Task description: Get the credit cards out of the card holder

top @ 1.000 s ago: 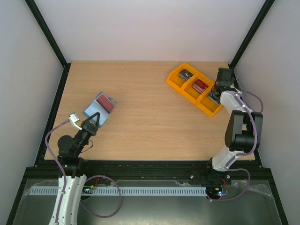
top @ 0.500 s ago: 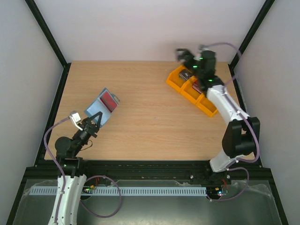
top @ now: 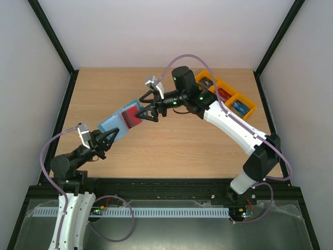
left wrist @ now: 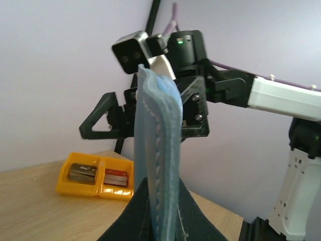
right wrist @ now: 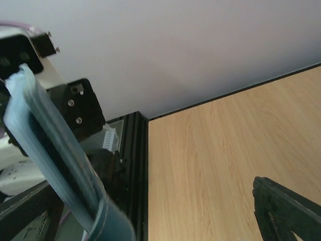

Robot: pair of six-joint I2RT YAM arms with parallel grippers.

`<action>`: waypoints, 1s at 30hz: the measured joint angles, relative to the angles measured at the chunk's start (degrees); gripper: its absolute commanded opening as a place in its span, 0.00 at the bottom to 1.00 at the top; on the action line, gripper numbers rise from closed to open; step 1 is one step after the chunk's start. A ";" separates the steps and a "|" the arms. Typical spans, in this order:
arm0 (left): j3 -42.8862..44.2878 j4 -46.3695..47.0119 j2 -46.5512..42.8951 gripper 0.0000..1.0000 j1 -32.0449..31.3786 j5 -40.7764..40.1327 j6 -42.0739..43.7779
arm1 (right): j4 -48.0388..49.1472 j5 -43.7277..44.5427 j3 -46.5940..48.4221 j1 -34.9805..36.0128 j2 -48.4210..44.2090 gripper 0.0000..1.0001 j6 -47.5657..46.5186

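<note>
The left gripper (top: 110, 135) clamps the wallet (top: 114, 124), the right gripper (top: 144, 107) gapes empty by its red card (top: 131, 119); a crooked pinch could yank the wallet free.

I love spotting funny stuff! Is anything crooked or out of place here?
Only the wallet: the left pincer holds it by one end, slanted, with a red card showing. The right pincer is open beside it. Nothing looks spilled or broken.
</note>
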 measured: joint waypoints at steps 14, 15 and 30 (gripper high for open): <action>3.85 -1.79 2.25 0.02 0.00 3.72 0.94 | -2.89 -7.10 -0.81 2.56 -0.13 0.02 -3.80; 3.91 -2.34 2.25 0.02 0.00 3.28 0.98 | -2.73 -8.13 -0.87 2.56 -0.24 0.02 -3.58; 2.40 -19.28 -0.68 0.69 2.51 -15.15 2.12 | 1.29 16.68 -2.97 2.80 -3.04 0.02 8.13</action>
